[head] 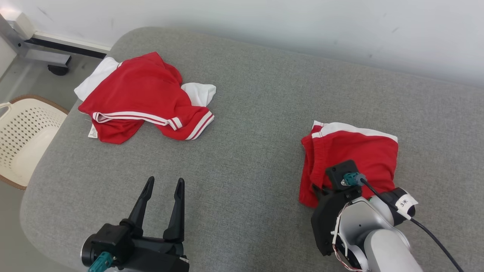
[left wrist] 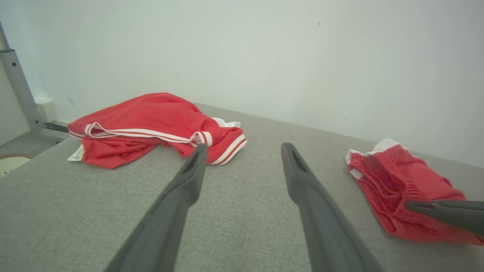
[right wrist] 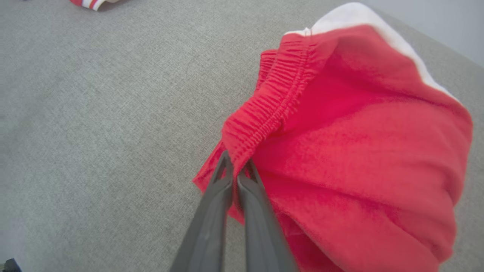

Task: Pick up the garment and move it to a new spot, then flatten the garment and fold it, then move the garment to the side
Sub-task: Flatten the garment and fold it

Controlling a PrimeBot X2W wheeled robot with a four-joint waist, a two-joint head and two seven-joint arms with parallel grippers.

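The garment (head: 140, 94), a red jersey with white sleeves and red-white striped trim, lies crumpled at the far left of the grey table (head: 245, 113); it also shows in the left wrist view (left wrist: 151, 121). A second red piece, shorts (head: 355, 151) with an elastic waistband and a white stripe, lies at the right. My right gripper (right wrist: 237, 162) is shut on the shorts' (right wrist: 359, 151) waistband at their near-left corner. My left gripper (head: 165, 181) stands open above bare table near the front, apart from both pieces, fingers (left wrist: 189, 181) pointing toward the jersey.
A white perforated basket (head: 22, 139) sits on the floor beyond the table's left edge. A grey metal frame leg (head: 38, 49) stands at the far left. A pale wall runs behind the table. Bare cloth lies between the two red pieces.
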